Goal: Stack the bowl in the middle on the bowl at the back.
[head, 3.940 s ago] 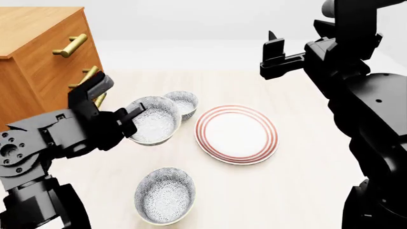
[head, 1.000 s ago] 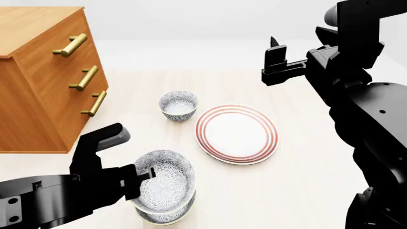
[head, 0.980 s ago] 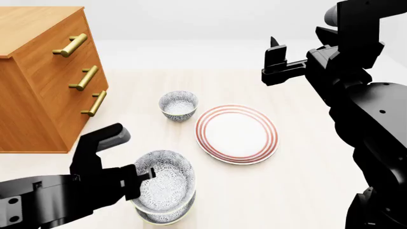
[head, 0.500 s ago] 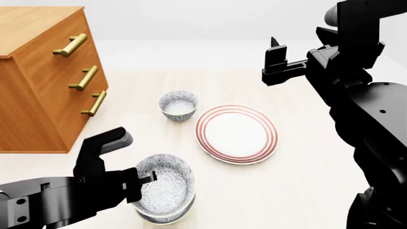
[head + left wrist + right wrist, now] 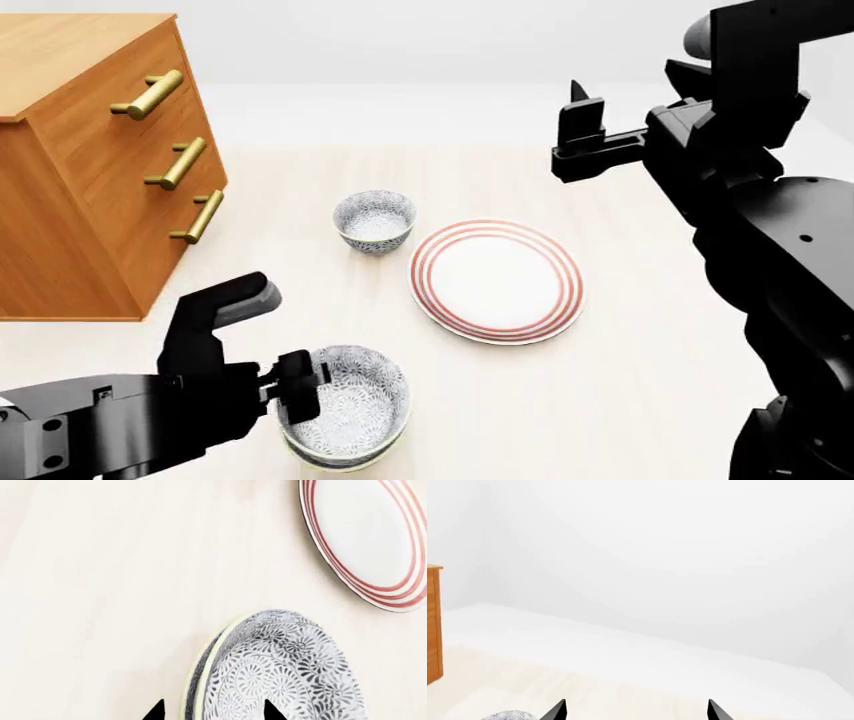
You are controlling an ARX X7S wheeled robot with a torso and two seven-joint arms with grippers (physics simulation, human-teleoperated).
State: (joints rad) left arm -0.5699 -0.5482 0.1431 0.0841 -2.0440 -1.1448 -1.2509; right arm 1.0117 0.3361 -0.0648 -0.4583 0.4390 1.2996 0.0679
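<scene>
The bowl in the middle (image 5: 350, 400), white with a fine grey-blue pattern, sits nested inside the bowl at the back (image 5: 376, 459), of which only the lower edge shows. In the left wrist view the upper bowl (image 5: 287, 680) fills the near part, and a pale rim of the lower bowl (image 5: 198, 672) shows beside it. My left gripper (image 5: 276, 338) (image 5: 211, 711) stands open astride the upper bowl's rim, one fingertip outside and one inside, both apart from the wall. My right gripper (image 5: 582, 110) (image 5: 635, 711) hangs high and open, with nothing in it.
A third patterned bowl (image 5: 375, 221) stands farther off beside a flat white plate with red rings (image 5: 495, 281) (image 5: 373, 535). A wooden dresser with brass handles (image 5: 94, 150) stands at the left on the pale table (image 5: 627, 400).
The bowl I carried has sunk lower into the bowl beneath it. My left gripper has lowered slightly and its fingers have come off the rim. The right arm is almost still.
</scene>
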